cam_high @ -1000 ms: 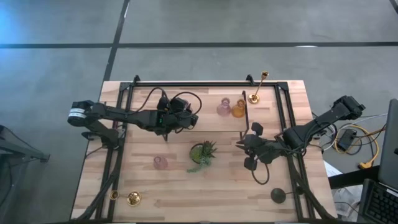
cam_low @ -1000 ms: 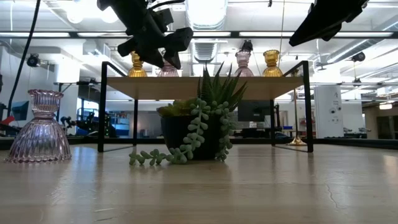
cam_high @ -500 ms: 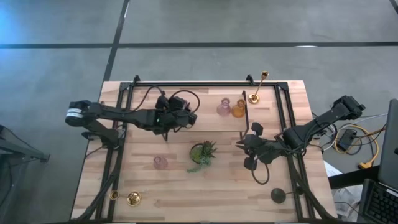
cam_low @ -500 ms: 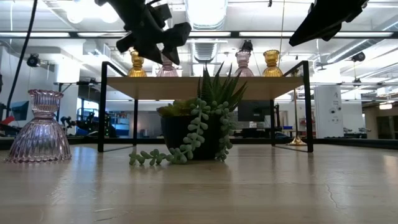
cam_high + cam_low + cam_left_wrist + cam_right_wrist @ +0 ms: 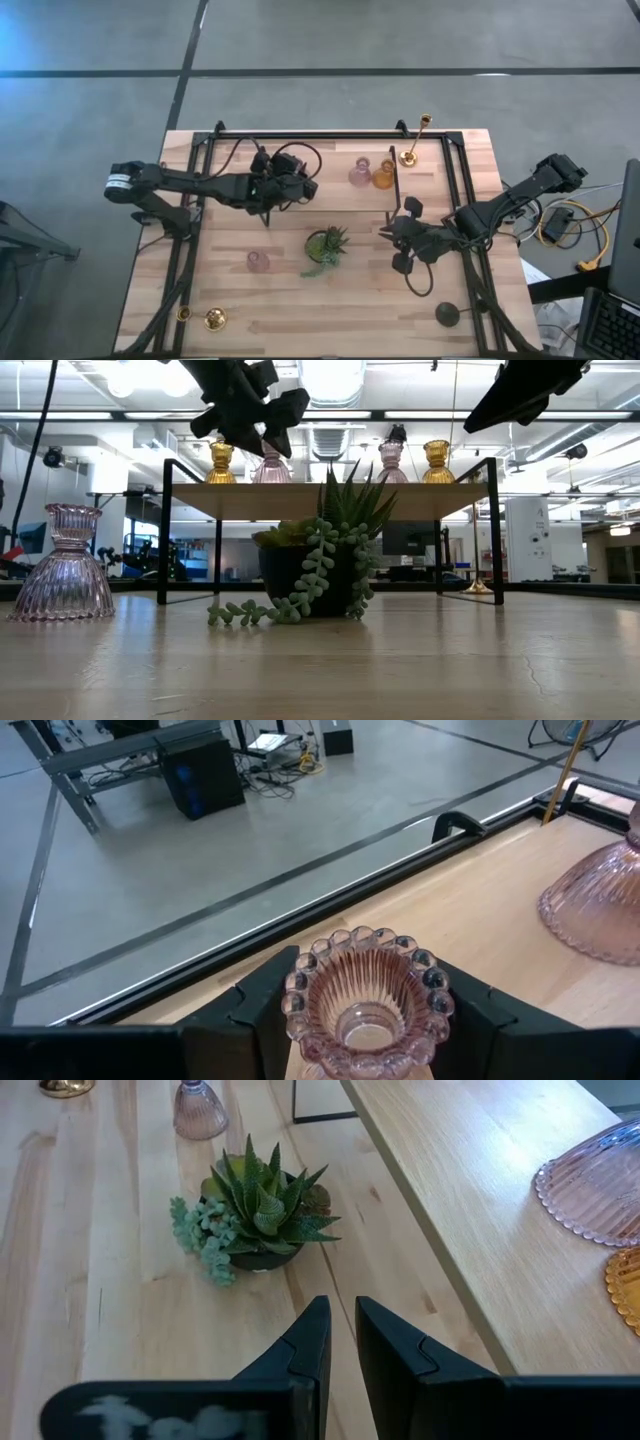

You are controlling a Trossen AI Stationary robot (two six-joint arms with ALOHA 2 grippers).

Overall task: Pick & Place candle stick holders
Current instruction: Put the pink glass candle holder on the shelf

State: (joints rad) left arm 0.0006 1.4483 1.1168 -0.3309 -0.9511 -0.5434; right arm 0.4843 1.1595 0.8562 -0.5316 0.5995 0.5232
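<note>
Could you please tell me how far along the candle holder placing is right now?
Partly done. A squat pink glass holder and an amber glass holder already stand on the raised wooden shelf. The left tool is over the shelf, part open around another pink ribbed glass holder. Left on the table: one pink glass holder, a gold base and a black round base. The right tool waits near the small green plant.

A small potted succulent (image 5: 326, 247) sits just below the centre of the high view on the bare wooden table (image 5: 340, 315). A black-framed wooden shelf (image 5: 330, 500) spans the low view's middle, behind the plant.
</note>
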